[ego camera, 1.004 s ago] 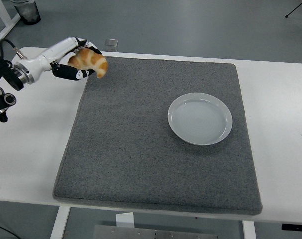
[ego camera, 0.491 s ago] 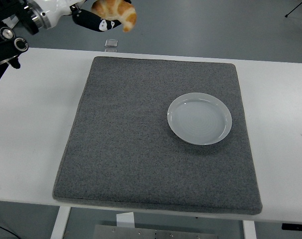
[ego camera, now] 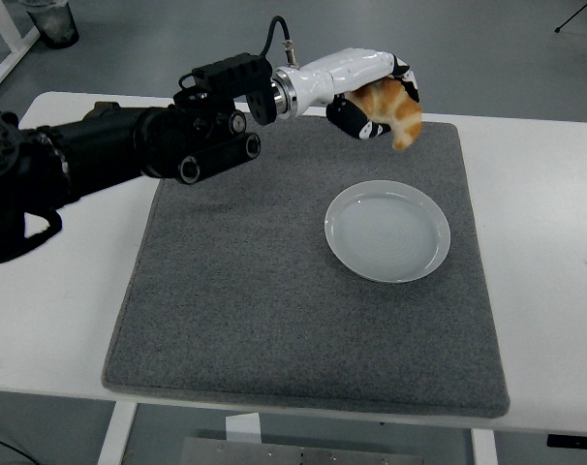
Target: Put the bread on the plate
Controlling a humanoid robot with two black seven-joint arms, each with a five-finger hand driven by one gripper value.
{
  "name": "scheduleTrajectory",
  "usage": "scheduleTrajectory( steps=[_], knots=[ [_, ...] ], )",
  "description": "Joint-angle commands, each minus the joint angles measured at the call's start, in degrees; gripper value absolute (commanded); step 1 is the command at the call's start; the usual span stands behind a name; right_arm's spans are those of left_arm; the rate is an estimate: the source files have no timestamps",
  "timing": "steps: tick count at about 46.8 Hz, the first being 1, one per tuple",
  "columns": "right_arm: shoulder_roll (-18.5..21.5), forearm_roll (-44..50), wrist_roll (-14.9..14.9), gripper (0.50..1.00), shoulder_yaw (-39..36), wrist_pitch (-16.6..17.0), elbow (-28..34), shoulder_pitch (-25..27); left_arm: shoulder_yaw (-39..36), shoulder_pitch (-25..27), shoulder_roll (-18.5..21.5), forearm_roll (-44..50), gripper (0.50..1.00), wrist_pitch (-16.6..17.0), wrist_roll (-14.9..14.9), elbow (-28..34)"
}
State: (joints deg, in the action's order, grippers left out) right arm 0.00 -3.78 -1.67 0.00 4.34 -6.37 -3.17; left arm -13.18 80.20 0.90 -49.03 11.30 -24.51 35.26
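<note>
Above the far part of the grey mat (ego camera: 274, 291), my left hand (ego camera: 371, 92) hangs in the air with its fingers (ego camera: 356, 121) curled tight around the bread (ego camera: 395, 108), a golden croissant with paler stripes across its crust. My thumb and fingers wrap it from the left and from above, and its pointed lower end sticks out past them toward the right, tilted downward. My left arm (ego camera: 129, 145) comes in from the left edge, black and bulky along the forearm, then white at the wrist, where a dark cable loops up behind it. It stretches out over the far left corner of the mat. The bread is held clear of everything, touching neither the mat nor the plate (ego camera: 387, 231). That plate, round and white with a pale grey sheen, lies flat on the right half of the mat, nearer to me than the bread and slightly to its left, with nothing on it. The mat itself lies square on the white table (ego camera: 545, 242), which shows bare on both sides. Beyond the table's far edge I see grey floor, with a dark bin (ego camera: 49, 21) at the upper left corner.
</note>
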Motion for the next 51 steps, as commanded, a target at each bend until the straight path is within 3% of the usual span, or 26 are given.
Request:
scheduleTrajectory(
  steps=[1,21,32,51],
  knots=[
    [0.0,0.0,0.0,0.952,0.0,0.1,-0.1,0.0,0.0,-2.6,-0.9,0.0,0.500,0.2,0.0,-1.0],
    [0.0,0.0,0.0,0.954,0.0,0.2,-0.5,0.0,-2.1,-11.8,-0.9,-0.3,0.500,7.0,-0.5,0.4],
    [0.0,0.0,0.0,0.952,0.0,0.1,-0.5,-0.1,-2.1,-12.6,-0.9,-0.3,0.500,7.2,-0.8,6.2],
    [0.0,0.0,0.0,0.952,0.0,0.1,-0.5,0.0,-1.8,-13.2,-0.9,0.3,0.500,7.2,-1.0,5.7]
  ],
)
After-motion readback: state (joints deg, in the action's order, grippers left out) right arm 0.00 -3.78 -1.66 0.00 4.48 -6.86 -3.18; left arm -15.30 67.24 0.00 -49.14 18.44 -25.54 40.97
